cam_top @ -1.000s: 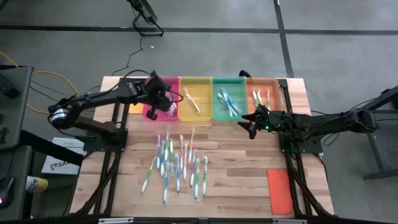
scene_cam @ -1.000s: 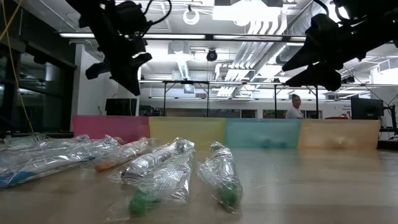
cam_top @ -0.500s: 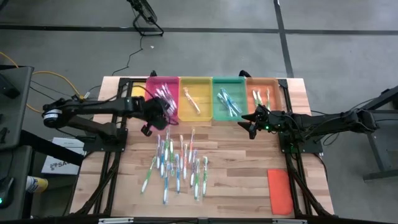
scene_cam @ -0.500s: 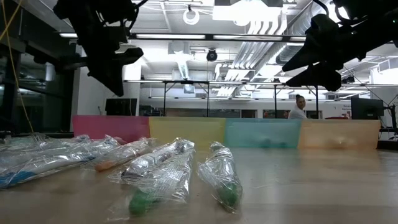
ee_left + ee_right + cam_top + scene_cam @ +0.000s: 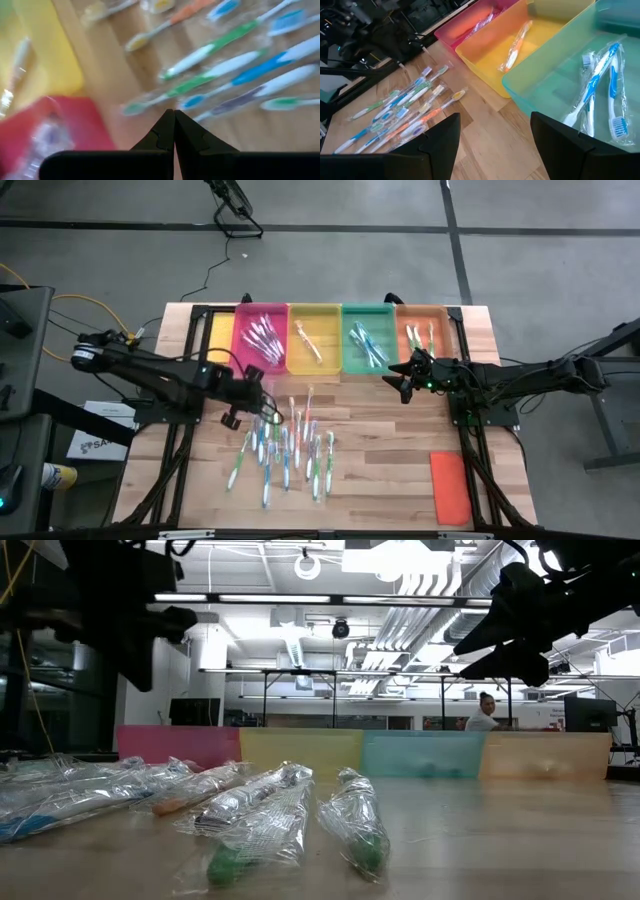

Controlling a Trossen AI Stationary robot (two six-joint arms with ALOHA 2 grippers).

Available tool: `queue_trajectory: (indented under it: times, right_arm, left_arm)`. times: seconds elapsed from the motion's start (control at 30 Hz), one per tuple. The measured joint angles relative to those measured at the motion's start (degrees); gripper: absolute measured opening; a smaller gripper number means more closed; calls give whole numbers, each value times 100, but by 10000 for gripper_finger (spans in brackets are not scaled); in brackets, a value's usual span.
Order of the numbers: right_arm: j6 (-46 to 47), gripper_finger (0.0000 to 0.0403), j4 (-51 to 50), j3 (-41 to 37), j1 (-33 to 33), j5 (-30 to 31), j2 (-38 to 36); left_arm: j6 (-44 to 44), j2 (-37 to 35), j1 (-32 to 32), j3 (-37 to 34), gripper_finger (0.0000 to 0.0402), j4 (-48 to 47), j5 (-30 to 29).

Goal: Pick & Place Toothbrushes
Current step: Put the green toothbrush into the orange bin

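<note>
Across the middle of the worktop (image 5: 400,440) lies a loose scatter of wrapped toothbrushes (image 5: 283,442), with green, blue and orange handles, well apart from the row of trays along the far edge. That row runs pink, yellow, teal, orange. The pink tray (image 5: 260,338) holds a bundle of wrapped brushes; the yellow tray (image 5: 314,340) holds one orange-handled brush lying slantwise; the teal tray (image 5: 368,340) holds several blue brushes; the orange tray (image 5: 425,332) holds a few more. A flat orange lid (image 5: 449,486) lies alone near the worktop's front right corner. The left gripper (image 5: 250,402) hangs over the far-left edge of the scatter, just in front of the pink tray, its fingers (image 5: 172,131) pressed together and holding nothing. The right gripper (image 5: 402,380) waits above bare wood in front of the teal tray, fingers spread wide.
</note>
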Motion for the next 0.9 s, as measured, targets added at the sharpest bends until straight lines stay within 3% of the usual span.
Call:
queue_trajectory:
  times: [0.3, 0.6, 0.77, 0.9]
  right_arm:
    - [2, 235, 0, 0, 2, 0, 0]
    - [2, 235, 0, 0, 0, 0, 2]
    - [2, 235, 0, 0, 0, -1, 1]
    - [2, 235, 0, 0, 0, 0, 2]
  left_arm:
    - [-3109, 4, -1391, 0, 0, -659, -15]
    - [-5469, 418, -3004, 0, 2, -670, -59]
    - [-6795, 952, -3679, 0, 38, -571, -49]
    - [-7317, 1333, -3881, 0, 89, -77, 13]
